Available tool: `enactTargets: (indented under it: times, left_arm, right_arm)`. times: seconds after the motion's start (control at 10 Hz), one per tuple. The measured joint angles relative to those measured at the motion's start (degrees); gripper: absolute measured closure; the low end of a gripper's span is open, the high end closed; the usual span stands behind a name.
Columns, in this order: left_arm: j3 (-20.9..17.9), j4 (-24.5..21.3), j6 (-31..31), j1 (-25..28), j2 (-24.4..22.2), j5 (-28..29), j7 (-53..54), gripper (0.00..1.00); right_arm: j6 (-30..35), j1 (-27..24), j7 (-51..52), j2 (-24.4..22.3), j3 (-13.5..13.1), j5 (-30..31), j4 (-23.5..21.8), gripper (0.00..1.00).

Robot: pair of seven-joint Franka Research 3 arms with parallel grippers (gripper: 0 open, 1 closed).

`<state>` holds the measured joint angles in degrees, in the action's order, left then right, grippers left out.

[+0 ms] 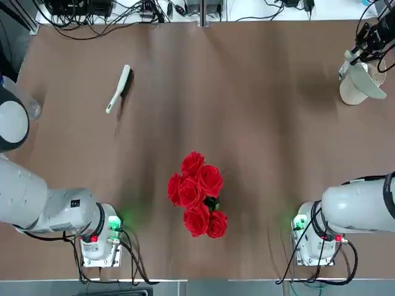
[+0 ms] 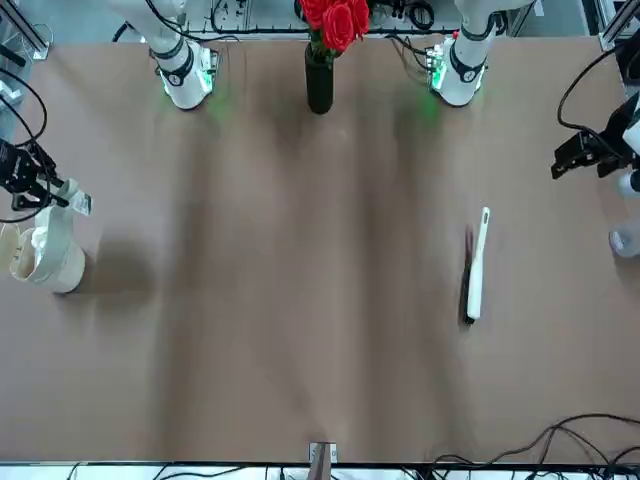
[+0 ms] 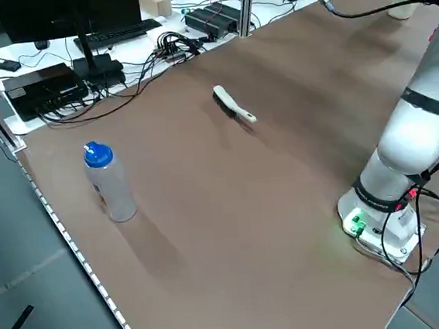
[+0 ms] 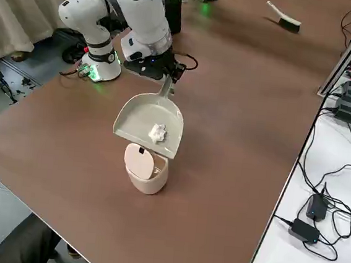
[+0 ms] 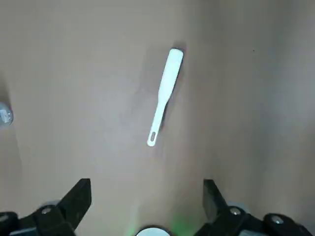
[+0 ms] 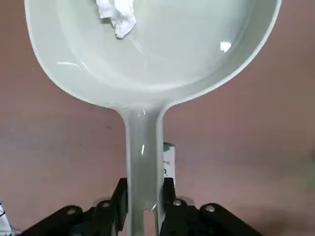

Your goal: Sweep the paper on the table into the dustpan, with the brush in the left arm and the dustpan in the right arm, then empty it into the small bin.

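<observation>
**Status: paper collected, dustpan held over the bin, emptying not yet done**

1. The table (image 1: 247,92) shows no loose wad in the overhead, front or side views. The sweeping stage is judged complete.

2. Right arm (image 4: 141,7): its gripper (image 6: 142,201) is at the table's far right corner, about 2 o'clock in the overhead view. The jaws are clenched on the handle of the dustpan (image 4: 148,121).

3. The dustpan is held in the air with its front lip above the small bin (image 4: 146,169). The pan looks steeply tilted, front lip down.

4. The paper (image 4: 157,131) rests inside the pan near the front lip, so it has not been tipped out. Remaining work, as judged: tilt the pan further so the wad drops into the bin.

5. Left gripper (image 5: 147,206): raised above the table at the robot's left side, jaws released and holding nothing.

6. The brush (image 1: 119,88) lies flat on the table at about 10 o'clock from the roses (image 1: 197,194), well apart from both grippers.

**Limits of view**

- The pan covers part of the bin mouth; whether the flap lid is open enough to admit the wad cannot be told.
- In the overhead view the right gripper and pan are cut off at the frame edge.
- The left arm's upper links are mostly out of frame.
</observation>
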<state>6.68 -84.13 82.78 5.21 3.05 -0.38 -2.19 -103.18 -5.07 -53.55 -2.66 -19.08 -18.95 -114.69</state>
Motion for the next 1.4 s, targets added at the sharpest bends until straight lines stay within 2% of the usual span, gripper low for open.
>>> enactTargets:
  times: [0.4,0.9,1.2,1.4]
  left_arm:
    - [-0.28,-0.02,0.48,0.16,1.97,0.01,0.06,0.00]
    - [-0.34,0.07,0.82,0.18,2.28,0.02,0.05,0.00]
    - [-0.38,0.07,0.84,0.20,2.37,0.10,0.05,0.00]
    - [-0.40,0.06,0.84,0.21,2.66,0.12,0.05,0.00]
  right_arm:
    - [1.55,-0.06,5.03,0.00,-2.37,-0.99,-0.02,0.67]
    - [2.21,-0.06,6.15,0.00,-3.21,-1.15,-0.02,0.67]
    - [4.69,-0.10,11.68,-0.01,-5.32,-4.53,0.00,0.67]
    - [5.12,-0.15,12.50,-0.01,-5.82,-4.73,0.01,0.67]
